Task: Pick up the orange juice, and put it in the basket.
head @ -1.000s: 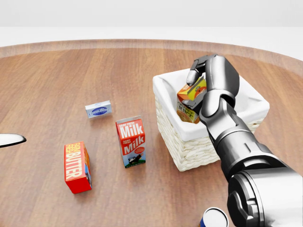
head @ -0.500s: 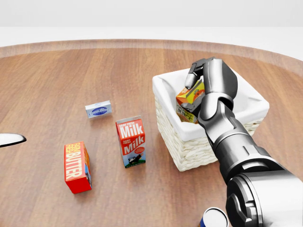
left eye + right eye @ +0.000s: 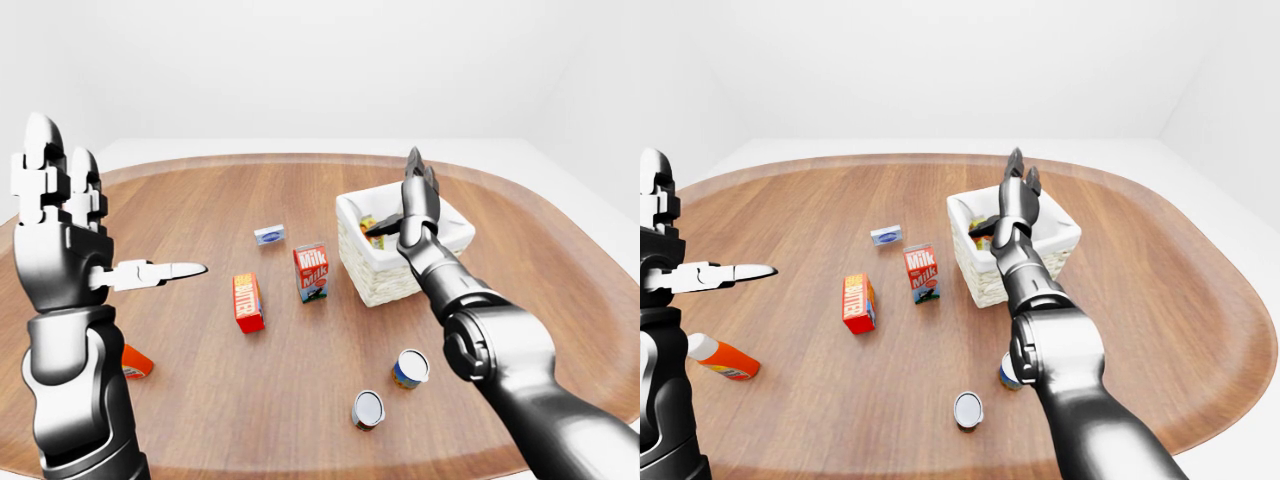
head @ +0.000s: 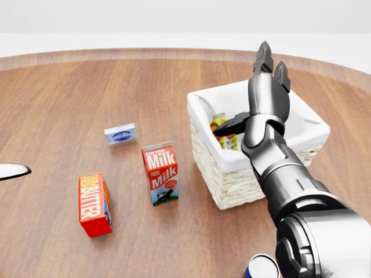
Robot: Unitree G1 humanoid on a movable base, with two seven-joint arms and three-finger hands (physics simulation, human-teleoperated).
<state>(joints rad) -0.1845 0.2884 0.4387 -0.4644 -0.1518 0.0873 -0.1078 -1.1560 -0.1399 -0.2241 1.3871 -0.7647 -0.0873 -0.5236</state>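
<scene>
The orange juice carton point(image 4: 229, 141) lies inside the white wicker basket point(image 4: 232, 185), low against its left wall, at the right of the head view. My right hand point(image 4: 255, 95) is open over the basket. Its fingers point(image 4: 265, 58) point up and its thumb reaches left just above the carton, not gripping it. My left hand point(image 3: 95, 235) is raised at the far left of the left-eye view, open and empty, well away from the basket.
A milk carton point(image 4: 160, 172) stands left of the basket. A red butter box point(image 4: 94, 204) and a small blue-white box point(image 4: 120, 134) lie further left. Two cans point(image 3: 410, 368) point(image 3: 368, 408) stand nearer me. An orange bottle point(image 3: 725, 358) lies at the far left.
My right hand has opened and let go of the orange juice. The carton has dropped lower into the basket, and the fingers have swung upward. The camera has not moved.
</scene>
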